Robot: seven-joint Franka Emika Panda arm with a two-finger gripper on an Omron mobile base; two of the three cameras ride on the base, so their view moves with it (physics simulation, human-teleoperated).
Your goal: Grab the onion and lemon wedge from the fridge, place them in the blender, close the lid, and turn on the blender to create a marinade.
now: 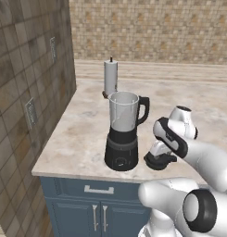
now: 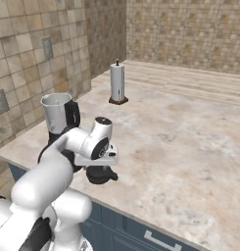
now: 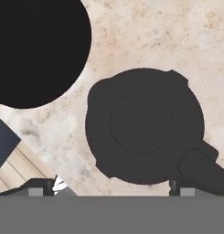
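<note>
Lid point(image 3: 143, 125) lies flat on counter point(image 1: 87, 125), just beside blender point(image 1: 123, 132) base. Gripper point(image 3: 113, 185) directly above, fingers spread wide, holding nothing. Judged light, rigid, smooth; you should pinch central knob.

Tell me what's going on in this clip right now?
The robot arm has its gripper poised directly above the lid, which lies on the counter just beside the blender. The hand view looks straight down on the lid, with the fingers spread on either side and not closed on it. The jar's mouth is uncovered, so closing it is not yet done.
</note>
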